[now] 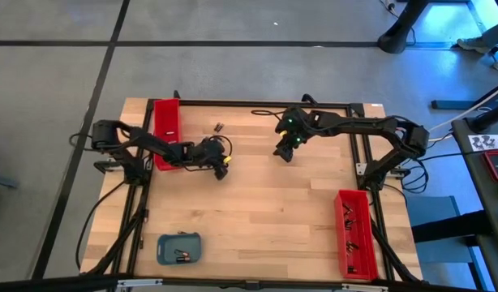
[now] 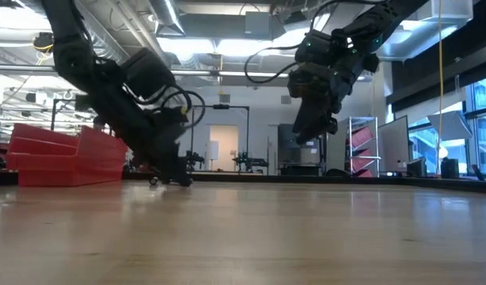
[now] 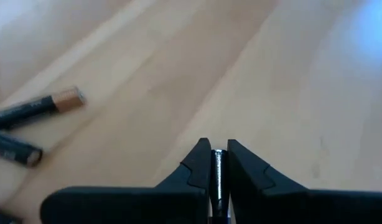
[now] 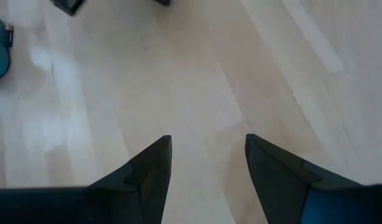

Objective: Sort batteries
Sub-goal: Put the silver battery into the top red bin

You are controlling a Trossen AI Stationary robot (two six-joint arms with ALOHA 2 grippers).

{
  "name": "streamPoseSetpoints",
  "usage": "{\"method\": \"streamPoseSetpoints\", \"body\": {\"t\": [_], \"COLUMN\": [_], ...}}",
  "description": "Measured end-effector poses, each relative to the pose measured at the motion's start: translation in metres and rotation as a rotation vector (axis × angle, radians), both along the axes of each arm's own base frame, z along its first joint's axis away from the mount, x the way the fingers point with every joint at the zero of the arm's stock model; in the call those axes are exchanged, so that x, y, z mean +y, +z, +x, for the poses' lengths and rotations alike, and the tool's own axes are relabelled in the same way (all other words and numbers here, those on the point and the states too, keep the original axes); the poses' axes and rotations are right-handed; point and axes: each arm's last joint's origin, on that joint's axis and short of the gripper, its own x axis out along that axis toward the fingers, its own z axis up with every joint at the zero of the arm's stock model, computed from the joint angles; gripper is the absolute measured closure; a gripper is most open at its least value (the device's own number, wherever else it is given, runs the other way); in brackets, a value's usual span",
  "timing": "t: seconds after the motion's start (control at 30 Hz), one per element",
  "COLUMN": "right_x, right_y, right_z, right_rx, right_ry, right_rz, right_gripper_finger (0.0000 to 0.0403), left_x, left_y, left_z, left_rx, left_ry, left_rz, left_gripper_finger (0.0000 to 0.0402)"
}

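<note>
A thin silvery battery is clamped upright between the left gripper jaws, low over the desk. Two more batteries lie loose nearby. The right gripper hovers, jaws apart, empty. Two red trays; the blue tray seemingly holds some cells.

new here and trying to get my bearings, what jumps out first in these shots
The left gripper, low at the table near the long red tray, is shut on a thin silvery battery. The right gripper hangs open above bare wood. Two loose batteries lie beside the left gripper.
</note>
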Motion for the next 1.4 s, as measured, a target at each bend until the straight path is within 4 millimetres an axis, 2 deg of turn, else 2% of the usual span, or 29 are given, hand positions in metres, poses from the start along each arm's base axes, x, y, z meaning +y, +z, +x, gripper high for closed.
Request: {"method": "streamPoseSetpoints", "body": {"t": [0.07, 0.27, 0.4, 0.6, 0.67, 0.77, 0.87, 1.0, 1.1, 1.2, 1.4], "right_x": [0.0, -0.002, -0.003, -0.004, -0.005, -0.006, -0.007, -0.008, -0.009, -0.009, -0.008], "right_y": [0.0, 0.002, 0.004, 0.007, 0.008, 0.011, 0.014, 0.017, 0.018, 0.018, 0.018], "right_z": [0.0, 0.003, 0.005, 0.008, 0.009, 0.012, 0.014, 0.017, 0.018, 0.018, 0.018], "right_rx": [-0.003, -0.032, -0.06, -0.106, -0.121, -0.158, -0.197, -0.239, -0.251, -0.246, -0.243], "right_ry": [0.0, -0.005, -0.006, -0.007, -0.012, -0.016, -0.027, -0.03, -0.035, -0.048, -0.079], "right_rz": [-0.002, -0.022, -0.035, -0.058, -0.071, -0.086, -0.092, -0.108, -0.107, -0.092, -0.054], "right_gripper_finger": [0.0198, 0.0198, 0.0198, 0.0198, 0.0198, 0.0198, 0.0198, 0.0198, 0.0198, 0.0198, 0.0198], "left_x": [0.004, 0.01, 0.01, 0.009, 0.01, 0.015, 0.027, 0.045, 0.057, 0.067, 0.083], "left_y": [0.012, 0.068, 0.122, 0.201, 0.222, 0.24, 0.235, 0.205, 0.178, 0.154, 0.129], "left_z": [0.0, 0.003, 0.001, -0.021, -0.034, -0.055, -0.08, -0.107, -0.12, -0.131, -0.149], "left_rx": [-0.004, -0.083, -0.128, 0.036, 0.126, 0.268, 0.422, 0.568, 0.586, 0.612, 0.579], "left_ry": [-0.001, -0.024, -0.081, -0.159, -0.168, -0.135, -0.038, 0.07, 0.084, 0.107, 0.11], "left_rz": [0.015, 0.13, 0.23, 0.297, 0.282, 0.226, 0.123, -0.111, -0.242, -0.279, -0.343], "left_gripper_finger": [0.0379, 0.0379, 0.0379, 0.0379, 0.0379, 0.0379, 0.0379, 0.0379, 0.0379, 0.0379, 0.0379]}}
